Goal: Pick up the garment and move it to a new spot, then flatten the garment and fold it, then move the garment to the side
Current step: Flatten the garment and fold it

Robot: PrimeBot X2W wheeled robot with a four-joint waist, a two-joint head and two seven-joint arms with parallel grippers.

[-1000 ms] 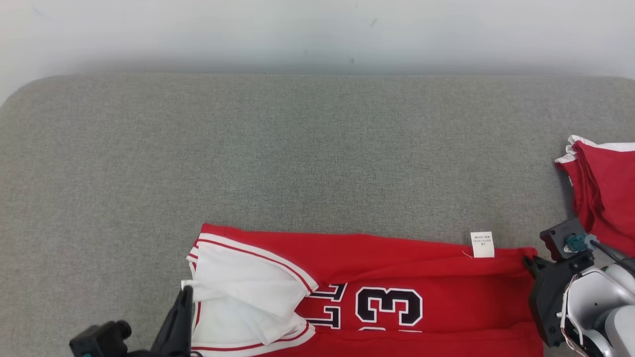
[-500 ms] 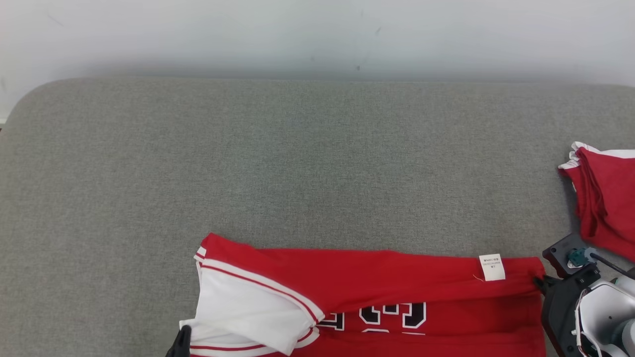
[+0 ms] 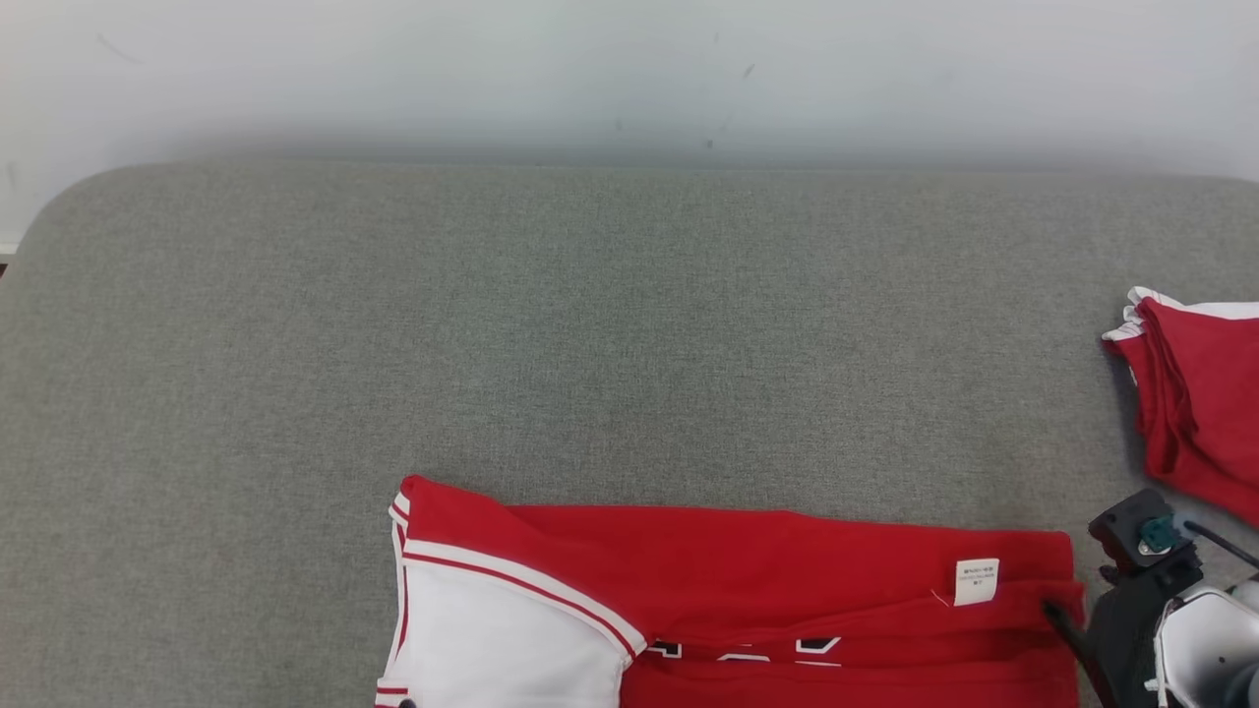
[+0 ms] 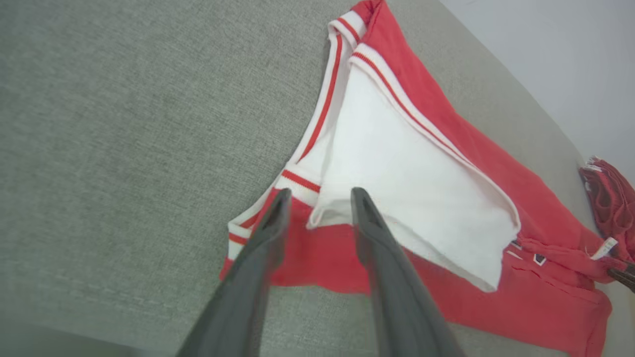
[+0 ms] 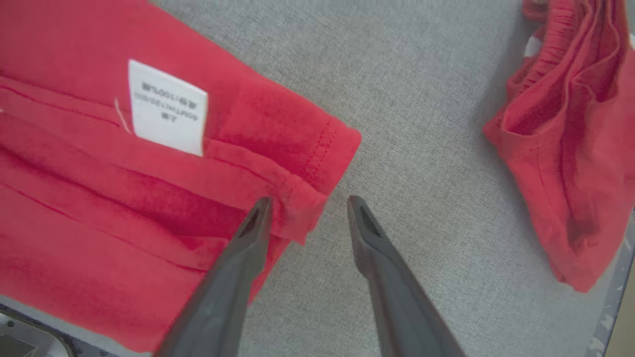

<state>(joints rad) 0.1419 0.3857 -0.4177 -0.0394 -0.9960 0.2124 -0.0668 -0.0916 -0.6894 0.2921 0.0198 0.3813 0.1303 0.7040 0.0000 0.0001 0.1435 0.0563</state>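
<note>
Close up, the left wrist view shows the left gripper [image 4: 321, 194] with its fingers parted and released. The corner of the jersey's [image 4: 446, 163] white panel lies loose between the tips. The right wrist view shows the right gripper [image 5: 310, 200] spread too, one finger over the jersey's red hem corner, nothing pinched. A white label [image 5: 166, 106] sits near that corner, its print too small to read. The head view gives the wider setting: the jersey lies flat, folded lengthwise, on a grey cushion [image 3: 590, 324]. A white wall [image 3: 629, 69] rises beyond the jersey. To the jersey's right, apart from it, lies a bunched red cloth [image 3: 1195, 393].
</note>
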